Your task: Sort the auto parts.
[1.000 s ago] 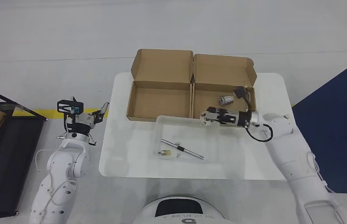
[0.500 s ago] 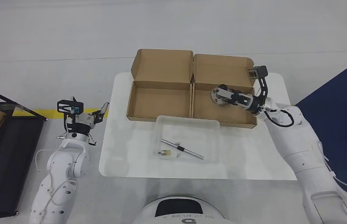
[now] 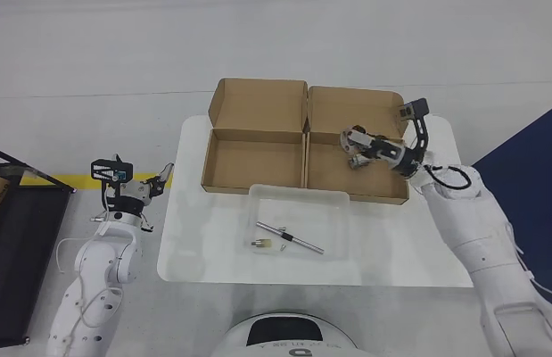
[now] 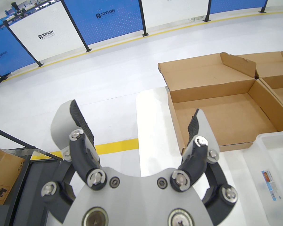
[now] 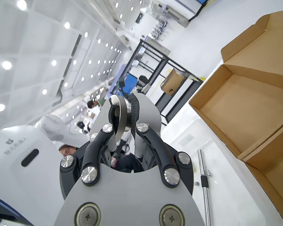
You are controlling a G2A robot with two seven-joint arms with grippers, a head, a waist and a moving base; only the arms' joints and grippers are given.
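Top view: right end effector, clenched on a round metal part, hangs over the right-hand box; placing seems in hand, next needing a lower and release. Left end effector rests released.

Blue and white partition panels are standing along the far edge of the pale floor; round ceiling lights are shining overhead.

The left box and right box are plain brown, the table white. The rod in the clear tray is silver; the small part beside it perhaps yellowish. The right gripper is silver with black ribbed pads, its disc shiny grey.
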